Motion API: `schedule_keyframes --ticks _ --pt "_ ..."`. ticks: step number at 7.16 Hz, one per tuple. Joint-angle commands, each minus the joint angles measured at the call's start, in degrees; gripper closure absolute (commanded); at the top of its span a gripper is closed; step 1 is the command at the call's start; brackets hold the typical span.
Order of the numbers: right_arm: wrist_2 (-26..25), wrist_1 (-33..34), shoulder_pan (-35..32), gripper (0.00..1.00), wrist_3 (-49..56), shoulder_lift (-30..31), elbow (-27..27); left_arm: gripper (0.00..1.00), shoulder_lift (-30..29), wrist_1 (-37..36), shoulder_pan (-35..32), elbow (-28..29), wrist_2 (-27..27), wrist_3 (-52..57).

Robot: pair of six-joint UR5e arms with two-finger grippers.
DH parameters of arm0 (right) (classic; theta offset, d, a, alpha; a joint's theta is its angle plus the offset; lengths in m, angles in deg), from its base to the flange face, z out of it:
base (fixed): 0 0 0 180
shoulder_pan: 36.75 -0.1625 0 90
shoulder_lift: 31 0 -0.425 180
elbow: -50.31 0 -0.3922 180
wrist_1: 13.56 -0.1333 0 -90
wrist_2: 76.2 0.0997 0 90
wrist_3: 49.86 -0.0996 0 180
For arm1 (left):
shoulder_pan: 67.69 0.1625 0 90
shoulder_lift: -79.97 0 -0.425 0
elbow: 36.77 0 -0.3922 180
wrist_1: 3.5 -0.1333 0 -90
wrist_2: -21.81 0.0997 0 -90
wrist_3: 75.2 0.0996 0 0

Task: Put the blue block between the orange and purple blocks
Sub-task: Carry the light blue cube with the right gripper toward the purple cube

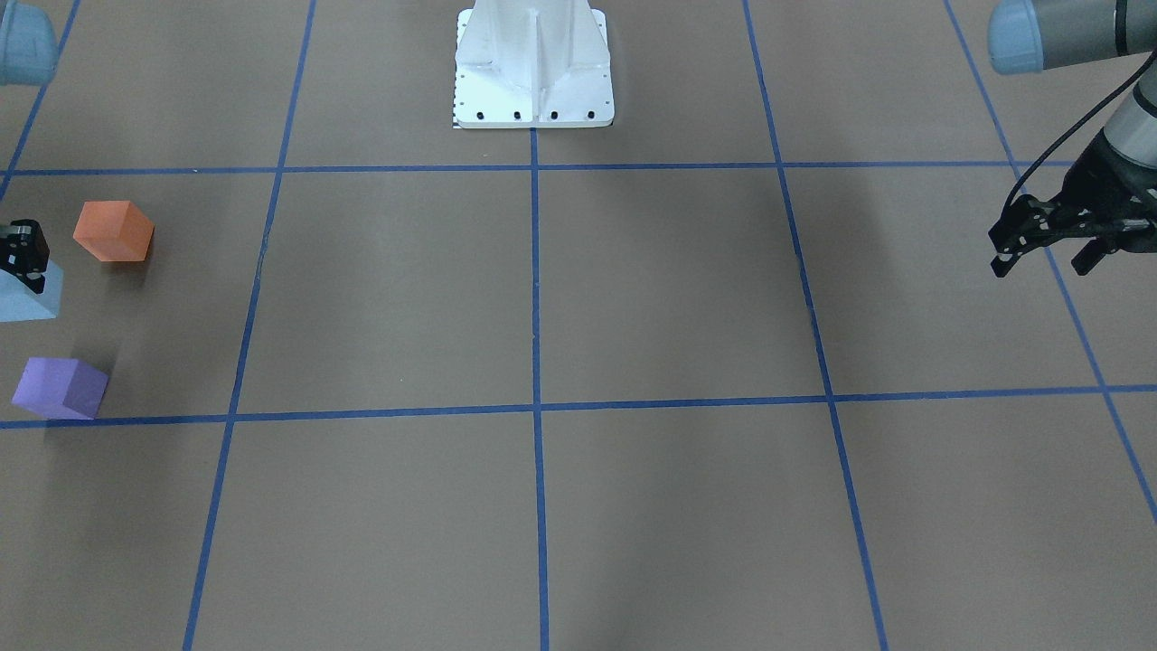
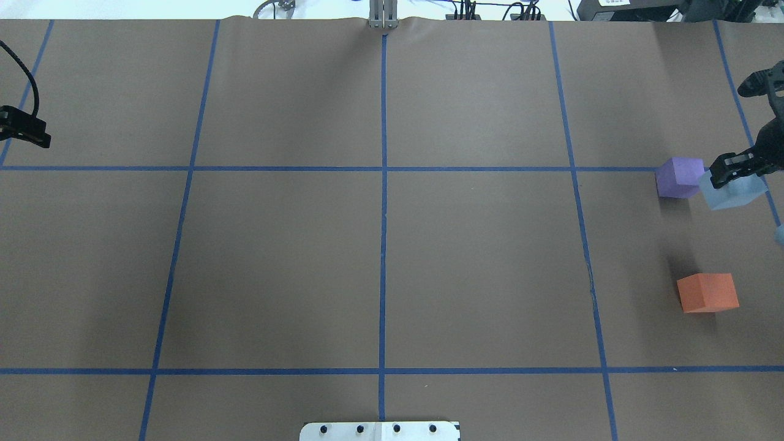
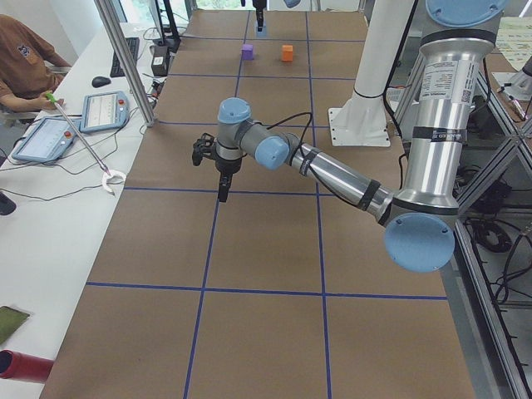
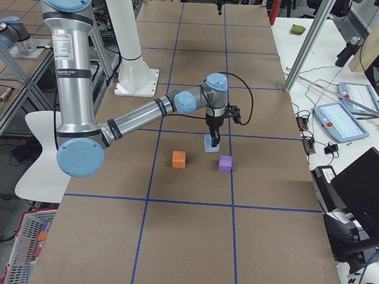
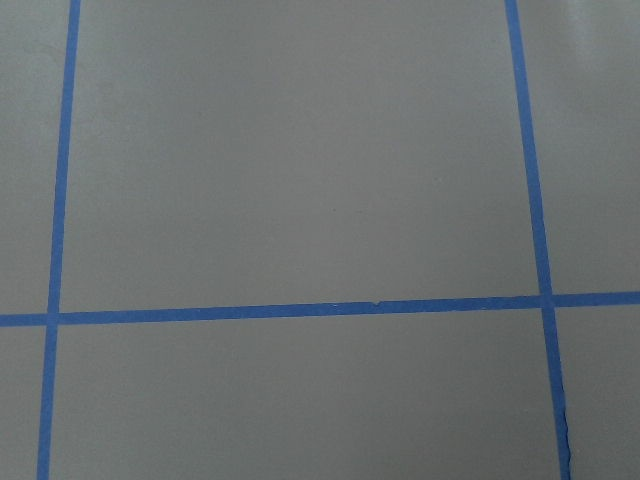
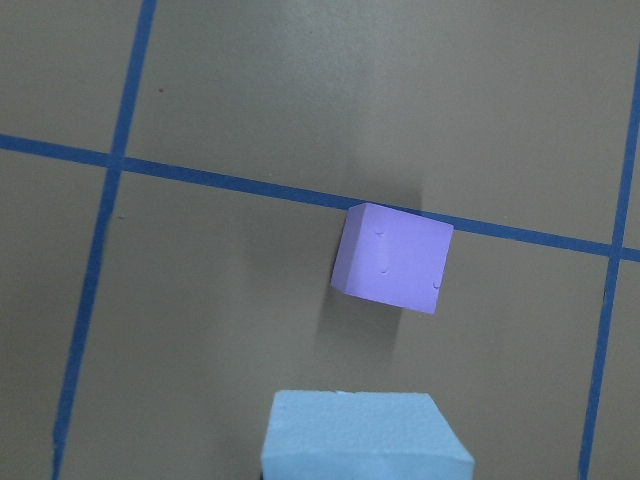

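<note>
My right gripper [image 1: 20,258] is shut on the light blue block [image 1: 32,297] at the table's far right end, also seen in the overhead view [image 2: 732,193]. The purple block [image 2: 678,177] sits just beside the blue block, by a tape line. The orange block [image 2: 707,293] sits apart, nearer the robot. In the right wrist view the blue block [image 6: 365,438] fills the bottom edge and the purple block [image 6: 392,257] lies beyond it. In the exterior right view the blue block [image 4: 211,144] is behind the orange block [image 4: 179,158] and the purple block [image 4: 225,163]. My left gripper [image 1: 1039,262] is open and empty, far away.
The white robot base [image 1: 533,72] stands at the table's middle edge. Blue tape lines [image 2: 383,202] divide the brown table into squares. A side table with tablets [image 3: 75,125] and a seated person lie beyond the far edge.
</note>
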Motion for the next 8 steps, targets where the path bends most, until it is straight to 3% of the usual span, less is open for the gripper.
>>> schedule_keyframes --ticks 1,3,5,8 --pt "0.13 -6.31 0.30 1.00 -2.98 1.42 -3.73 0.00 2.06 -0.17 -1.61 -0.09 -0.58 3.73" --pt "0.13 -6.67 1.71 1.00 -3.08 2.03 -4.00 0.00 6.71 -0.70 -5.30 0.60 -0.41 18.13" --pt "-0.22 -14.28 6.17 1.00 -11.01 3.44 -5.31 0.00 8.14 -0.62 -8.03 4.54 -0.32 27.46" --pt "-0.84 -18.01 9.62 1.00 -14.94 3.70 -8.56 0.00 8.05 -0.44 -9.27 6.49 0.03 28.20"
